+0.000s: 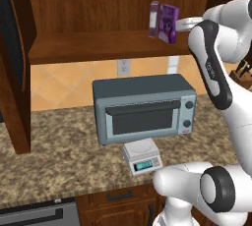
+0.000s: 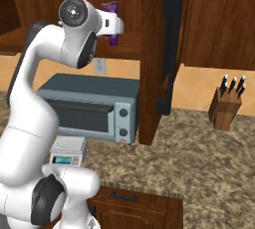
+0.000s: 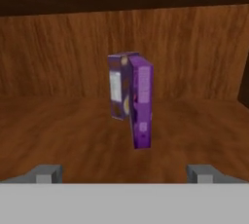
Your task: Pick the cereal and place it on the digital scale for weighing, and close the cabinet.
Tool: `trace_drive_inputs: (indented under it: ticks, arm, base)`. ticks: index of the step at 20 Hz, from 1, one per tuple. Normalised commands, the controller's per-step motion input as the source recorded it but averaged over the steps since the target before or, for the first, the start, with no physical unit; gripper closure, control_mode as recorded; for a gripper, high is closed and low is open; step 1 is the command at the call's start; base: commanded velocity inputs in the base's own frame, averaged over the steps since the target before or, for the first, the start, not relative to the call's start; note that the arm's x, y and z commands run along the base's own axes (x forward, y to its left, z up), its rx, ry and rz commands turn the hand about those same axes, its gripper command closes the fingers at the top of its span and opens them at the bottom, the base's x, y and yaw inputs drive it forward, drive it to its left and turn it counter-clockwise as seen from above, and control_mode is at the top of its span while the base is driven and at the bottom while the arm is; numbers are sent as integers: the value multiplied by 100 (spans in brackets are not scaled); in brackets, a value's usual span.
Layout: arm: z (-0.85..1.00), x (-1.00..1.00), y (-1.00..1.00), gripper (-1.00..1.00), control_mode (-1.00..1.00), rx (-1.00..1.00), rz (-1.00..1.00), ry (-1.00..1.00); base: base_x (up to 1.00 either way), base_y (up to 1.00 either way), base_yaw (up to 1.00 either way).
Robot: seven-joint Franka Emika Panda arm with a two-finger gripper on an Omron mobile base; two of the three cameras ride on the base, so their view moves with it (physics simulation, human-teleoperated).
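1. purple is what we are steering toward: the cereal (image 3: 141, 103) is standing upright on the shelf (image 1: 98, 45) of the cabinet (image 1: 74, 4), straight ahead of the gripper (image 3: 124, 174) in the hand view, its narrow edge turned toward us.
2. we are holding the fingers (image 3: 46, 173) spread as wide as they go, with nothing between them; the box is sitting well short of the tips, in line with the gap between them.
3. we are reading the box's long axis as vertical, so we judge that a straight push forward should bring its thin sides between the two tips.
4. a second, narrower purple box (image 3: 118, 86) with a pale stripe is standing just behind and to one side of the cereal, close enough that we cannot tell whether the two are touching; we are judging that a tip drifting that way could catch it.
5. in the left base view the cereal (image 1: 168, 23) is standing toward the right part of the shelf, with the arm (image 1: 211, 63) reaching up beside it.
6. the scale (image 1: 141, 157) is waiting low on the counter (image 1: 59, 146), just in front of the toaster oven (image 1: 142, 107), well below the shelf.
7. the cabinet is standing open, so we are counting both the weighing and the closing as not yet done.
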Motion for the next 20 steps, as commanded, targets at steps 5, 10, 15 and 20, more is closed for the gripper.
trace_drive_inputs:
  ticks: [5, 10, 15, 20]
  arm:
    - [-15, 36, 0, -100, -100, -6, 6, 2]
    - [0, 33, 0, -100, -100, -1, 3, -3]
    - [5, 29, -7, -100, -100, 0, 0, -1]
    - [12, 38, 0, -100, -100, 0, 0, 0]
  base:
    - [0, 0, 0]
    - [0, 0, 0]
    - [0, 0, 0]
    - [0, 0, 0]
